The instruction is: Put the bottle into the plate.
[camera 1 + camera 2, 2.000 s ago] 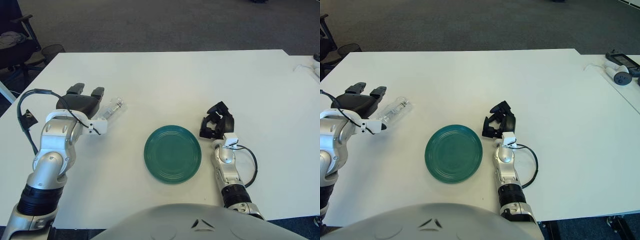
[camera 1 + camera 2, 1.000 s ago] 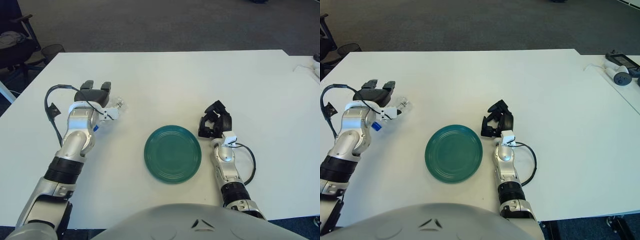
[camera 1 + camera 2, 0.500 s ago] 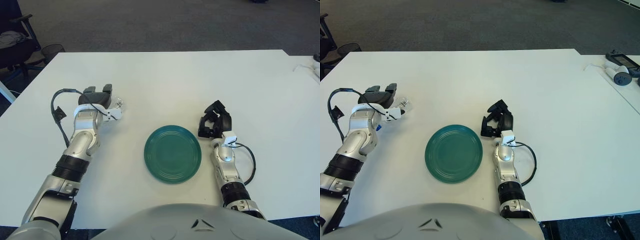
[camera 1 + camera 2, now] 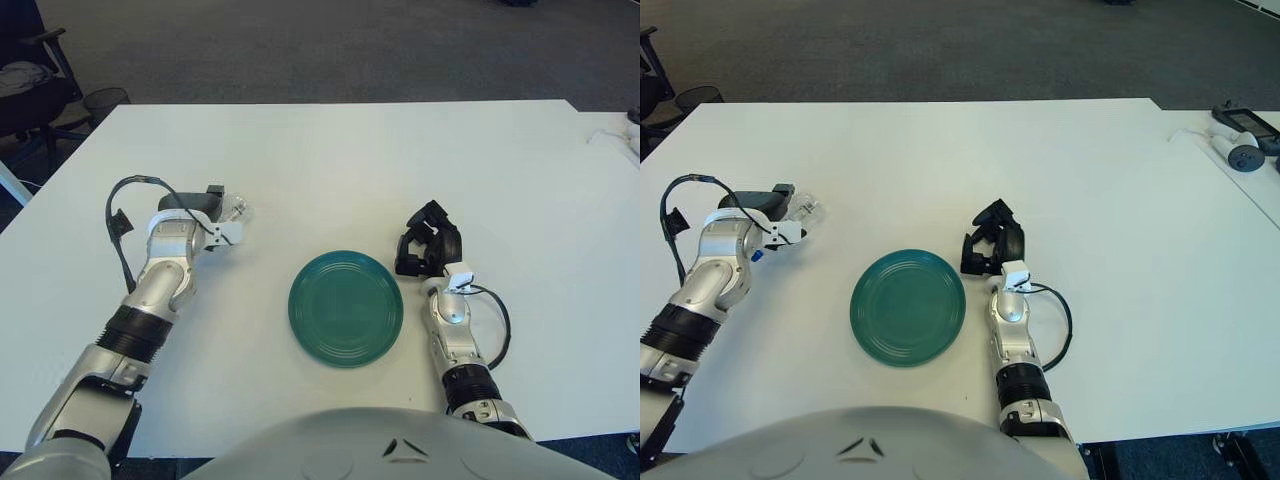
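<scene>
1. The left hand [image 4: 190,212] is at work toward the left edge of the counter [image 4: 330,160], wrist low and knuckles pointing at the far edge. It sits over the clear plastic bottle [image 4: 233,211], placed so the fingers can come round the body from above.
2. The bottle lies on its side on the counter, its clear end poking out to the right of the hand and a blue cap just showing under the wrist. Whether the fingers grip it firmly, merely cage it or have yet to close around it I cannot tell. It does not look lifted.
3. The green plate [image 4: 346,307] sits well apart from the bottle, nearer the near edge and about midway across. It holds nothing, so the task's placing is not yet done; my judgement is that the grasp is the step in hand.
4. The right hand [image 4: 428,252] shows just beside the plate's right rim, fingers curled in on nothing, idle and out of the carrying path.
</scene>
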### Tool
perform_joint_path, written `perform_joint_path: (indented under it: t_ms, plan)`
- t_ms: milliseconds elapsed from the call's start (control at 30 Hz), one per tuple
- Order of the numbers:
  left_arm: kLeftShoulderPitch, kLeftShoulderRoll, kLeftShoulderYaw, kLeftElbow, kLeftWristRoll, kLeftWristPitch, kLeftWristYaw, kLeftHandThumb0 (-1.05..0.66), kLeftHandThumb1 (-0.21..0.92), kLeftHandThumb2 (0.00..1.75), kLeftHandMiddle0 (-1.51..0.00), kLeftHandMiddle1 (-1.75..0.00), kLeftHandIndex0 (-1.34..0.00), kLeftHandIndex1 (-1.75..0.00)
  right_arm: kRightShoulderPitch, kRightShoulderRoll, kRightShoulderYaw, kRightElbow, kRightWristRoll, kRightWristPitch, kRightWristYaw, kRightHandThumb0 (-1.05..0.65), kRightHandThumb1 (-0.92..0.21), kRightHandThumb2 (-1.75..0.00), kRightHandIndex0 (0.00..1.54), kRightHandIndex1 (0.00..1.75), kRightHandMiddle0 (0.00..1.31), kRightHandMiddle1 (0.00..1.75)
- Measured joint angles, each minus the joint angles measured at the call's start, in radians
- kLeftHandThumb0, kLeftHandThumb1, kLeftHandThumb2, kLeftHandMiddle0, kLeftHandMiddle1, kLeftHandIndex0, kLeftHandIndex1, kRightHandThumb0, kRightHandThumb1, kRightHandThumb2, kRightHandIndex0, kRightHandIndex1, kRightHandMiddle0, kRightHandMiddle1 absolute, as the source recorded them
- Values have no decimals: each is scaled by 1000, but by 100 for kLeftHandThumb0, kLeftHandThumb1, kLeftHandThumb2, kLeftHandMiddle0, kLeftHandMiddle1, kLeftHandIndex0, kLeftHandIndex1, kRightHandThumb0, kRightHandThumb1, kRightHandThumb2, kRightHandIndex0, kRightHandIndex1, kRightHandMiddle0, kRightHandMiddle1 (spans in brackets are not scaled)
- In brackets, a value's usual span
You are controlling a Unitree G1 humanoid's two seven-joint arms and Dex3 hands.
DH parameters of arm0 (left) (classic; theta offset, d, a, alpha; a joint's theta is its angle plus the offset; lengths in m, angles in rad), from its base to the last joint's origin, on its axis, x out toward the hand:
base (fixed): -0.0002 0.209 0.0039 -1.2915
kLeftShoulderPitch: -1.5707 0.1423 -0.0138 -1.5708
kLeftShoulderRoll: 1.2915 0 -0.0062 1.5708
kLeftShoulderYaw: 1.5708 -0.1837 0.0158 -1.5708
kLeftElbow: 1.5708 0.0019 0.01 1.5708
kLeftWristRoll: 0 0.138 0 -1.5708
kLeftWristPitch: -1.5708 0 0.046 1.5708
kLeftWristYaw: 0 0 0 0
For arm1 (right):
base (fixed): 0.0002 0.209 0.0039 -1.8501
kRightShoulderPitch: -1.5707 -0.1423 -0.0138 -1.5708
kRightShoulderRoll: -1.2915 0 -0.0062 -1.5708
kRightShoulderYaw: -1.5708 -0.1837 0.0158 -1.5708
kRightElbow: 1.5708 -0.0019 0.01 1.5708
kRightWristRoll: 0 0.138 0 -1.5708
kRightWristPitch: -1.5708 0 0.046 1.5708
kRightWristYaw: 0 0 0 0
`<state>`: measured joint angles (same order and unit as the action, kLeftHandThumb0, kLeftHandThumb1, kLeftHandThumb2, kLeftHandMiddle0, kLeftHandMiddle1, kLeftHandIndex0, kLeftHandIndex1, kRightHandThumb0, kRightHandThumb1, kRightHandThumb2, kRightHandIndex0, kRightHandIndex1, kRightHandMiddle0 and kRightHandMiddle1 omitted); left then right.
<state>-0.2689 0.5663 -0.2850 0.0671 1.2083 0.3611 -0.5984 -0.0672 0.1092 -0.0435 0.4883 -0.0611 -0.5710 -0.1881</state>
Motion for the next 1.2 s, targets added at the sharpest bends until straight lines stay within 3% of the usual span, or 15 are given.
perform_joint_path:
  t_ms: [133, 300, 500, 800, 1200]
  plan:
    - [-7, 9, -11, 1, -4, 0, -32, -105, 92, 84, -63, -76, 0, -73, 0, 0, 0, 0, -1, 2, -6, 0, -7, -159, 80, 170, 57, 175]
    - [-23, 11, -42, 20, 3, 10, -69, -105, 92, 84, -63, -84, -7, -113, 0, -1, -1, -1, -4, 3, -26, 0, -7, -159, 80, 170, 58, 175]
    - [-67, 36, -98, 38, 54, 13, -160, -101, 92, 73, -62, -88, -18, -133, 0, -2, -1, -1, -4, 4, -30, 0, -6, -159, 81, 169, 58, 175]
    - [-42, 48, -131, 66, 97, 31, -138, -90, 92, 43, -70, -93, -35, -150, -1, -1, 0, -1, -3, 6, -24, 0, -6, -159, 82, 168, 58, 175]
    - [-105, 39, -153, 256, 88, 50, -31, -82, 92, 25, -74, -97, -36, -159, -1, 0, -6, 2, 2, 9, 0, 0, -6, -159, 82, 168, 58, 175]
